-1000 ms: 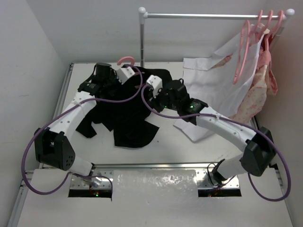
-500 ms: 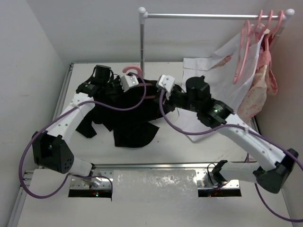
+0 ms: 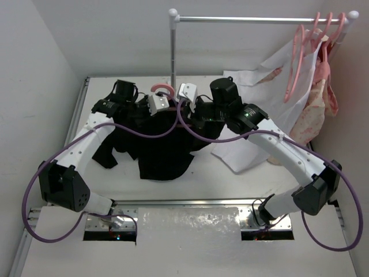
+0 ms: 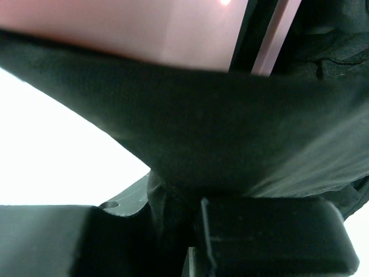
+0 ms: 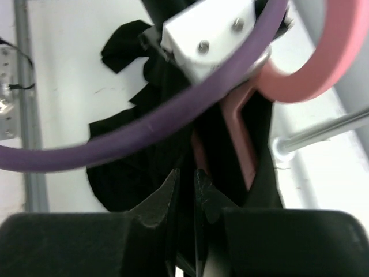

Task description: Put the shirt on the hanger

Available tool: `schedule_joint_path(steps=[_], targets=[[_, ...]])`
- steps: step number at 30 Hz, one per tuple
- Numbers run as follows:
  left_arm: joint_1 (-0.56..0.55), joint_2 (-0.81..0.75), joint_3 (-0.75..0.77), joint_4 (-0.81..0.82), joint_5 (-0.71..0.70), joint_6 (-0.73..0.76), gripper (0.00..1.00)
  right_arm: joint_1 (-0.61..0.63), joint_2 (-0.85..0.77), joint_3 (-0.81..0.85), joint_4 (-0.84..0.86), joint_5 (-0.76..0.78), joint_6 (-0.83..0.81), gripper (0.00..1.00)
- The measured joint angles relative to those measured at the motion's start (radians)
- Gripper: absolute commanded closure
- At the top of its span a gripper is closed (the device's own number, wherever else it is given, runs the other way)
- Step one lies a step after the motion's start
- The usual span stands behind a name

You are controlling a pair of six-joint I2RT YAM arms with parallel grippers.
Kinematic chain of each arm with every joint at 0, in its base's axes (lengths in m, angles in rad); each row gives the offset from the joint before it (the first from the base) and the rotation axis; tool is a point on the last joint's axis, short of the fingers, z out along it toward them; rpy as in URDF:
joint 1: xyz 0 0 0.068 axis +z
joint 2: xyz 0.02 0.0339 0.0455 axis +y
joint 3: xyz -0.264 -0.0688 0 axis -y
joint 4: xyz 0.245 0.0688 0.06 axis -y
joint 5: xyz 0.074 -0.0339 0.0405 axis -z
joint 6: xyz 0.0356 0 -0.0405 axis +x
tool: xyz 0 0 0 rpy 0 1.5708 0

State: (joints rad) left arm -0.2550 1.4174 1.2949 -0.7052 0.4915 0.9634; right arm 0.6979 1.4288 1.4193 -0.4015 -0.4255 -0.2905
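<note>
**Setting.** White table (image 3: pixel 230 179) in a white-walled corner. A metal rail (image 3: pixel 248 19) on a pole runs across the back.

**Item 1, left gripper (image 4: pixel 173 214).** It reaches in over the far left part of the heap. In the left wrist view a fold of black cloth gathers down between its fingers, so it reads as clamped on the shirt.

**Item 2, shirt (image 3: pixel 155 150).** Black and limp, heaped on the table left of centre. The sleeves and hem sprawl toward the near edge.

**Item 3, hanger (image 3: pixel 163 88).** Light pink. Its hook and parts of its bars show from above, the hook poking out at the far edge of the heap between the two grippers. The wrist views show its pink neck and one arm lying against black cloth.

**Item 4, right gripper (image 5: pixel 187 182).** It sits just right of the hook. The fingers are drawn nearly together with a thin dark slit between them. I cannot tell whether any cloth is pinched there.

**Item 5, white shirt (image 3: pixel 253 109).** It trails from the rail's right end down onto the table, well apart from the work.

**Item 6, spare hangers (image 3: pixel 297 57) and floral garment (image 3: pixel 317 109).** Both hang at the far right of the rail.

**Progress (judged).** Middle stage. The hanger is in among the collar area, with the hook left outside. I cannot see either shoulder seated on it, and the body is bunched on the table. What remains is to draw the cloth over both sloped arms and lift the shirt so it hangs straight.
</note>
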Motion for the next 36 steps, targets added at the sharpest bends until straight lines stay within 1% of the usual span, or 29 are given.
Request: schedule_joint_path(steps=[4,9,12,16,19,27,29,30,32,33,36], targets=[[0.0,0.0,0.02,-0.013,0.01,0.0,1.0,-0.023,0.022,0.0,0.002,-0.062,0.013,0.75],[0.0,0.0,0.022,-0.047,0.04,0.02,1.0,-0.074,0.026,-0.051,0.108,-0.087,0.068,0.71],[0.0,0.0,0.022,-0.054,0.036,0.026,1.0,-0.111,0.039,-0.054,0.144,-0.1,0.09,0.68],[0.0,0.0,0.022,-0.056,0.024,0.027,1.0,-0.127,0.074,-0.035,0.174,-0.101,0.095,0.64],[-0.001,0.0,0.022,-0.058,0.019,0.027,1.0,-0.127,0.122,-0.003,0.167,-0.104,0.09,0.6],[-0.001,0.001,0.022,-0.059,0.014,0.028,1.0,-0.127,0.218,0.065,0.079,-0.159,0.048,0.58],[-0.001,0.001,0.022,-0.06,0.009,0.031,1.0,-0.127,0.235,0.084,0.055,-0.171,0.037,0.62],[-0.001,0.001,0.022,-0.06,0.007,0.032,1.0,-0.127,0.245,0.097,0.043,-0.178,0.029,0.74],[-0.001,0.002,0.022,-0.055,-0.001,0.034,1.0,-0.127,0.264,0.123,0.018,-0.201,0.014,0.9],[0.0,0.003,0.022,-0.047,-0.01,0.037,1.0,-0.127,0.269,0.128,0.005,-0.217,0.009,1.0],[0.001,0.004,0.021,-0.04,-0.032,0.056,1.0,-0.124,0.267,0.127,-0.012,-0.233,-0.006,1.0]])
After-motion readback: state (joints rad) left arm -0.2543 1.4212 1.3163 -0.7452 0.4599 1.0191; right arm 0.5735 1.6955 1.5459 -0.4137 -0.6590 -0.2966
